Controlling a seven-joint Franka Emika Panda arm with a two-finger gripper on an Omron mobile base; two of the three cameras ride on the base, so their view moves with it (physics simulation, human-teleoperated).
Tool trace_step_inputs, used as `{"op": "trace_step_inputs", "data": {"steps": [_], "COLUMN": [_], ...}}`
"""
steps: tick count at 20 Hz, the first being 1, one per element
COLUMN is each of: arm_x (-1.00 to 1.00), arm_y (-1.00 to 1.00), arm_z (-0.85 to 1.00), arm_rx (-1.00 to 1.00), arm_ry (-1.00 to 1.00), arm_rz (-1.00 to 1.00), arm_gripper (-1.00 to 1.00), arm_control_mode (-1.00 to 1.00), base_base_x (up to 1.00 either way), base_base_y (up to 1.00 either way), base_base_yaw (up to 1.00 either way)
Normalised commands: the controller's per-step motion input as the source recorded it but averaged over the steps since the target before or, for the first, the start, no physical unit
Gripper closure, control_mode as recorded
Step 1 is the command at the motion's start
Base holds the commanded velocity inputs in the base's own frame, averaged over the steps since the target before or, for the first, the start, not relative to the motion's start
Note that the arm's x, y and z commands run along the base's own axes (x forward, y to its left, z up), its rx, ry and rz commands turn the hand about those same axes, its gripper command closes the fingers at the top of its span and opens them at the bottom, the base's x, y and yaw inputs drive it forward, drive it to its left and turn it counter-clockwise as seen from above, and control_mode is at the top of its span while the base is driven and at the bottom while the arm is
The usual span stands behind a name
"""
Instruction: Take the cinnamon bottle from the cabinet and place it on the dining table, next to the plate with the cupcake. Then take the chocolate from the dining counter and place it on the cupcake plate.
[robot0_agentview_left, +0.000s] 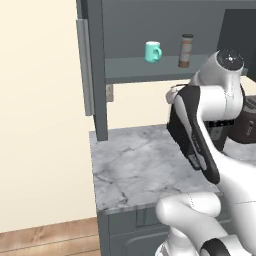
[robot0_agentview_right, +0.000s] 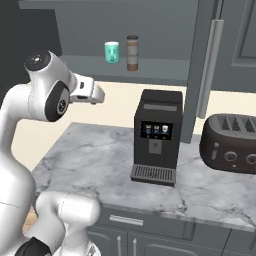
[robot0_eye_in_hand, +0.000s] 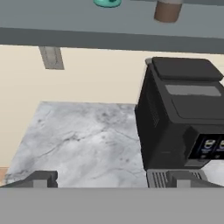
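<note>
The cinnamon bottle (robot0_agentview_left: 186, 50) stands upright on the shelf of the cabinet (robot0_agentview_left: 150, 70), a clear jar of brown powder under a dark cap. In the right base view the same bottle (robot0_agentview_right: 132, 52) sits just beside a teal mug (robot0_agentview_right: 112, 52), the two close but not touching; in the left base view the mug (robot0_agentview_left: 153, 51) stands further apart from it, handle turned toward the bottle. Nothing is in contact with the bottle. In the hand view its lower part (robot0_eye_in_hand: 167, 11) shows at the top edge, above the shelf's front lip.

The cabinet door (robot0_agentview_left: 86, 70) is swung open, its long silver handle (robot0_agentview_right: 209, 67) vertical.

Below the shelf lies a grey-veined marble counter (robot0_agentview_right: 90, 160). On it stands a black coffee machine (robot0_agentview_right: 157, 135) with a small lit display, and to its right a dark toaster (robot0_agentview_right: 231, 142), apart from the machine. A wall outlet (robot0_agentview_left: 109, 92) sits on the cream wall under the shelf.

The gripper (robot0_eye_in_hand: 111, 179) is below shelf level, over the counter in front of the coffee machine. Its two dark fingertips (robot0_eye_in_hand: 41, 178) stand wide apart at the bottom of the hand view, with nothing between them. The white arm (robot0_agentview_right: 45, 95) rises bent, its wrist pointing forward and down toward the counter.
</note>
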Motion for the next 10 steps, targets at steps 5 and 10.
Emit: {"op": "trace_step_inputs", "data": {"steps": [5,10], "arm_x": [0.35,0.34], "arm_y": [-0.21,-0.3], "arm_z": [0.28,0.3], "arm_rx": [-0.13,-0.07], "arm_ry": [0.0,0.01], "arm_rz": [-0.04,-0.02], "arm_gripper": [-1.0,-1.0], "arm_control_mode": [-1.0,-1.0], "base_base_x": [0.0,0.0], "base_base_y": [0.0,0.0], "base_base_yaw": [0.0,0.0]}}
